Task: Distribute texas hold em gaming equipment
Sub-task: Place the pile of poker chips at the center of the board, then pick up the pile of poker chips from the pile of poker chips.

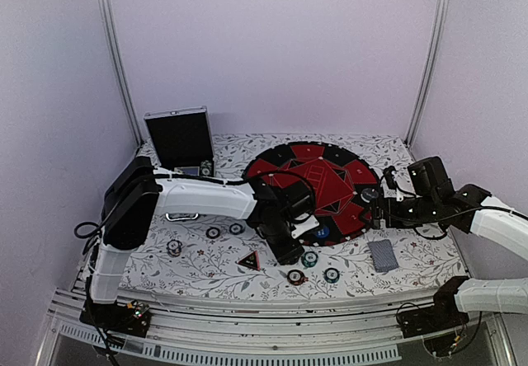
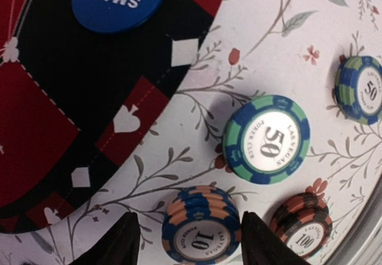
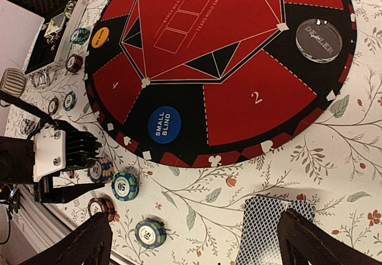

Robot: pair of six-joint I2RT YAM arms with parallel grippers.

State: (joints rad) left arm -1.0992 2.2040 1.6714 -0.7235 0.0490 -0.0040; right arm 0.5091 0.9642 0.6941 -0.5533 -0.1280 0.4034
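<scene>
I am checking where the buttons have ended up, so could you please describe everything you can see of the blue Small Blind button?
The blue Small Blind button is a round, flat disc, plastic by its look, plain blue with "SMALL BLIND" in white capitals on its upper face. It lies flat and face up on a black segment of the round red-and-black mat, between the red fields numbered 4 and 2 and close to the mat's edge. It is whole and unmarked. Only the mat touches it.

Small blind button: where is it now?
Top view: the blue small blind button sits on the near black edge of the mat, just right of the left claw.
</scene>
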